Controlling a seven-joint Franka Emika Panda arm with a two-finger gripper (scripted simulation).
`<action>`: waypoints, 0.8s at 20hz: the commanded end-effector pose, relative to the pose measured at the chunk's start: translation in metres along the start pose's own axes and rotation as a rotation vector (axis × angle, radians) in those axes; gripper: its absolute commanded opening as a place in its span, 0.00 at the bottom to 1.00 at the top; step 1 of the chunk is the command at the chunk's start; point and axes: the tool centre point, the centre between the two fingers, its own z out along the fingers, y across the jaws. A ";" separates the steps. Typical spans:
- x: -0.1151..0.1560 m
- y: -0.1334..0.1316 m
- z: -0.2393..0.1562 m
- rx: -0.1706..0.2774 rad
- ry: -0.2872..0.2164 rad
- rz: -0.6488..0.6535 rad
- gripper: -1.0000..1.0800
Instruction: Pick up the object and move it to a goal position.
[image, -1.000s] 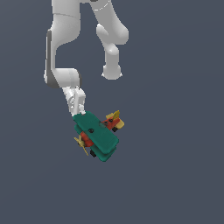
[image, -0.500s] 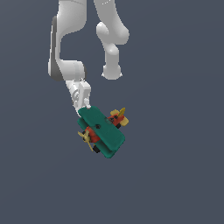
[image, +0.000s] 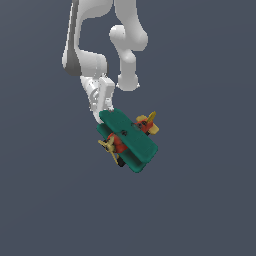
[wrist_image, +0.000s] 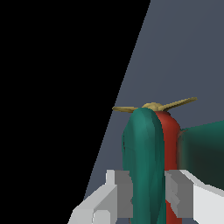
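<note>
Tool (wrist_image: 148, 194) clamped on biplane (image: 131, 141) wing; propeller (image: 109, 148) points toward exterior view's lower left.

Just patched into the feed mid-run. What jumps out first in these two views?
The toy biplane stands out: teal-green double wings, red body, yellow propeller, tilted just below the white arm near the middle of the exterior view. The wrist view shows the gripper with a finger on each side of a green wing, apparently clamped. Around it there is only plain grey-blue background and, in the wrist view, a large black area on the left.
</note>
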 end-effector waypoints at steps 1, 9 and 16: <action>-0.005 -0.022 0.004 0.004 0.001 -0.004 0.00; -0.022 -0.084 0.015 0.005 0.003 -0.004 0.00; -0.038 -0.142 0.025 0.008 0.005 -0.003 0.00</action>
